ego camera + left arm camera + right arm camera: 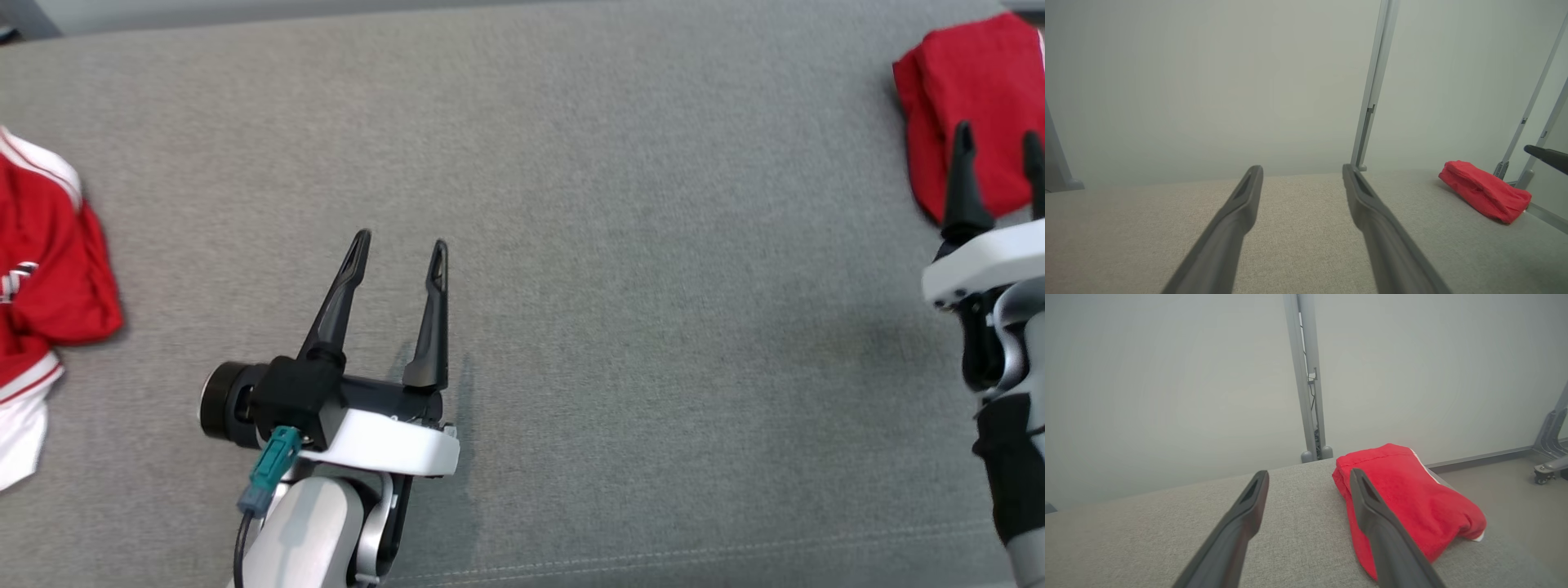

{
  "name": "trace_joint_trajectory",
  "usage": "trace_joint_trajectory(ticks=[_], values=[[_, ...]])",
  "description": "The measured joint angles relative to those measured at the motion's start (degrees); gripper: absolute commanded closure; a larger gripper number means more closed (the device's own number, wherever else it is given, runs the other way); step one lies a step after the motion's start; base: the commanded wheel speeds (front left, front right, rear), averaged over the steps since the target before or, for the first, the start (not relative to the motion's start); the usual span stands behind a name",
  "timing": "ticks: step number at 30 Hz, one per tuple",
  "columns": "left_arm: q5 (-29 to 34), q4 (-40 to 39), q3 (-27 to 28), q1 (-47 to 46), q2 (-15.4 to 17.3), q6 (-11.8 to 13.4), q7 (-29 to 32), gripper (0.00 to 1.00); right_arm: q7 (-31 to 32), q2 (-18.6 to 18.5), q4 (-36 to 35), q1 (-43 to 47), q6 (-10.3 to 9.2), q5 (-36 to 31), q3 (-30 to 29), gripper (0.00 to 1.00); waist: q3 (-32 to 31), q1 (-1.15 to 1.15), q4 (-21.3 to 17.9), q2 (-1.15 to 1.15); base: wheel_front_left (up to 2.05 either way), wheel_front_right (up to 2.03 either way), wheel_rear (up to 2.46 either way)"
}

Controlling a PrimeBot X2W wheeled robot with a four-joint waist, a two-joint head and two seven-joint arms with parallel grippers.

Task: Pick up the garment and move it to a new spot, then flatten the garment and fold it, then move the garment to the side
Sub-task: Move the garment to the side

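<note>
Red garment (971, 98), folded into a thick bundle, lies at the far right corner of our grey fabric-topped desk (612, 245), a sliver of white trim showing at one edge. Our right pincer (998, 137) stands just before it, fingers spread wide with nothing between them. Seen from the right wrist, one finger crosses the bundle's near side, and we cannot tell whether it touches. Our left pincer (400, 242) hangs well apart over bare desk near the middle, likewise wide and empty. At the far left edge lies a second garment (41, 278), red with white bands, rumpled.
</note>
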Motion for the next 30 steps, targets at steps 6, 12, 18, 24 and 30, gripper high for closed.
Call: trace_joint_trajectory(ticks=[6, 12, 18, 24, 30], values=[[-1.59, 1.97, 1.64, 3.49, -0.04, -0.01, -0.42, 0.00, 0.00, 0.05, -5.78, 7.43, 0.00, 1.98, 6.23, 0.00, -5.16, 0.00, 3.05, 0.00, 0.00, 0.00, 0.00], [-1.82, 3.65, 2.34, 6.89, -0.07, -1.31, -0.48, 0.00, 0.00, 0.52, -10.59, 15.13, 0.00, 3.00, 7.80, 0.00, -10.69, 0.00, 5.43, 0.00, 0.00, 0.00, 0.00], [-2.41, 3.58, 4.63, 11.94, -0.91, -1.36, -0.48, 0.00, 0.01, 2.34, -18.85, 25.92, 0.00, 1.36, 9.13, 0.00, -16.49, 0.00, 7.14, 0.00, 0.00, 0.00, 0.00], [-2.16, 3.01, 5.90, 15.21, -1.13, -2.14, -0.48, 0.00, 0.01, 3.87, -25.86, 32.36, 0.00, -2.40, 8.50, 0.00, -18.82, 0.00, 8.12, 0.00, 0.00, 0.00, 0.00], [2.21, 2.96, 6.14, 17.92, -1.30, -3.79, -0.48, 0.00, 0.00, 5.30, -32.92, 38.83, 0.00, -4.57, 6.79, 0.00, -20.62, 0.00, 8.34, 0.00, 0.00, 0.00, 0.00]])
